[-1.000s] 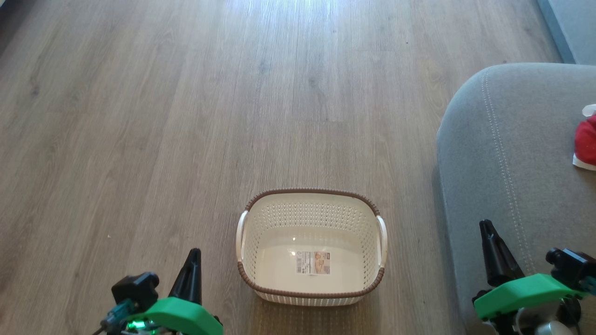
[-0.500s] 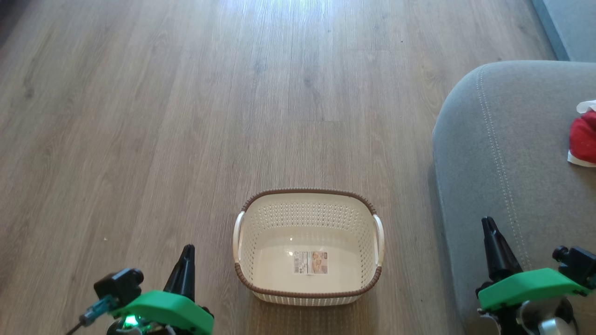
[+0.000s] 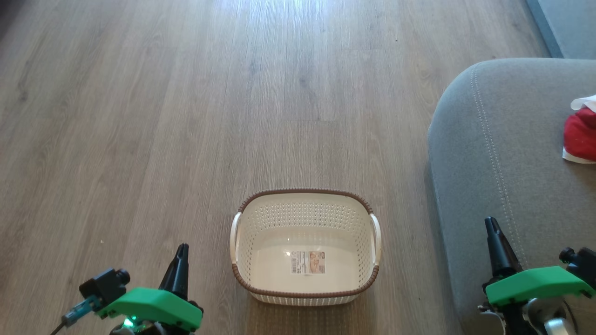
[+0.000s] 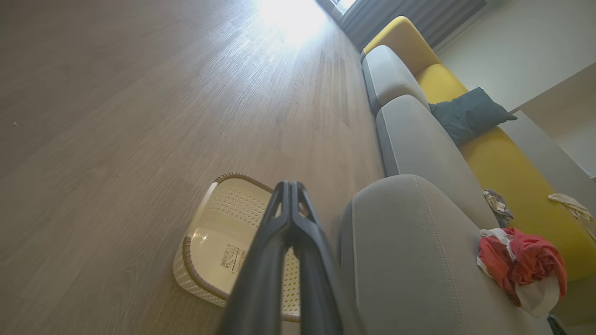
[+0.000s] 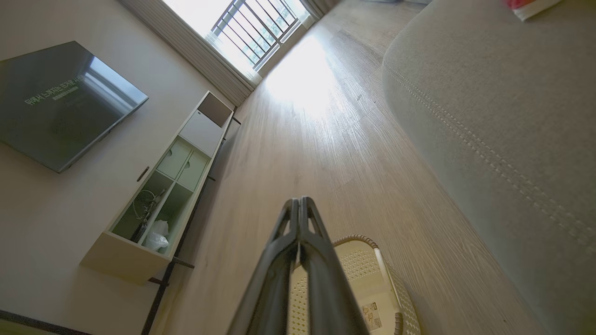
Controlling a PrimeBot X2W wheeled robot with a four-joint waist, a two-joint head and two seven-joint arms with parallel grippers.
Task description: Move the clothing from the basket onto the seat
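**Red clothes up on the cushion, basket down on the floor**

From the head view, the basket (image 3: 302, 215) sits on the wood floor (image 3: 186, 116) at lower centre, with the sticker (image 3: 308, 262) on its bottom in plain sight. The clothing (image 3: 579, 135), a red and white bundle, lies on the seat (image 3: 503, 163) at the right edge of the frame, well apart from the basket. The left gripper (image 3: 180, 249) hangs at the lower left and the right gripper (image 3: 490, 223) at the lower right, in front of the seat. In both wrist views the jaws are pressed together.
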